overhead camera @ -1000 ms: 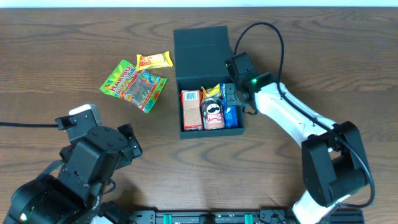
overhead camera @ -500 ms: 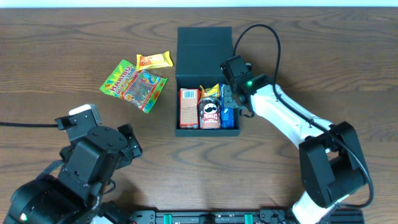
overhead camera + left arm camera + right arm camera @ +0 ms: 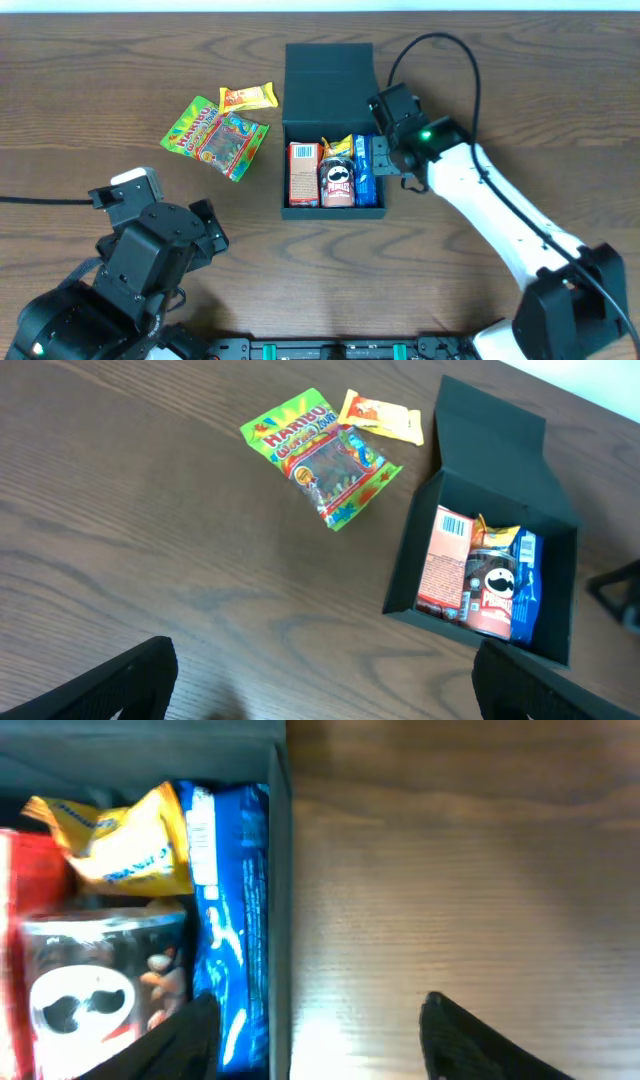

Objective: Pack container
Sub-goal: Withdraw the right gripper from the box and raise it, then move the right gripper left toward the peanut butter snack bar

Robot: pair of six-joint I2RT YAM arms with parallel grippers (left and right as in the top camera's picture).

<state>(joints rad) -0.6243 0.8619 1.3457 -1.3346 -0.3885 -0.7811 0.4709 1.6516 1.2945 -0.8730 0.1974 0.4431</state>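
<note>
We are mid-packing: the container [image 3: 335, 212] stands open at centre, lid toward 12 o'clock. Our right gripper [image 3: 320, 1035], jaws apart and empty, straddles its 3 o'clock wall; the left gripper [image 3: 320, 680] is wide open. Next we probably must fetch the candy bag [image 3: 215, 135] at 10 o'clock.

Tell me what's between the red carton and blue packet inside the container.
A small Pringles can, with a yellow packet behind it toward the lid of the container; clearest in the overhead view.
</note>
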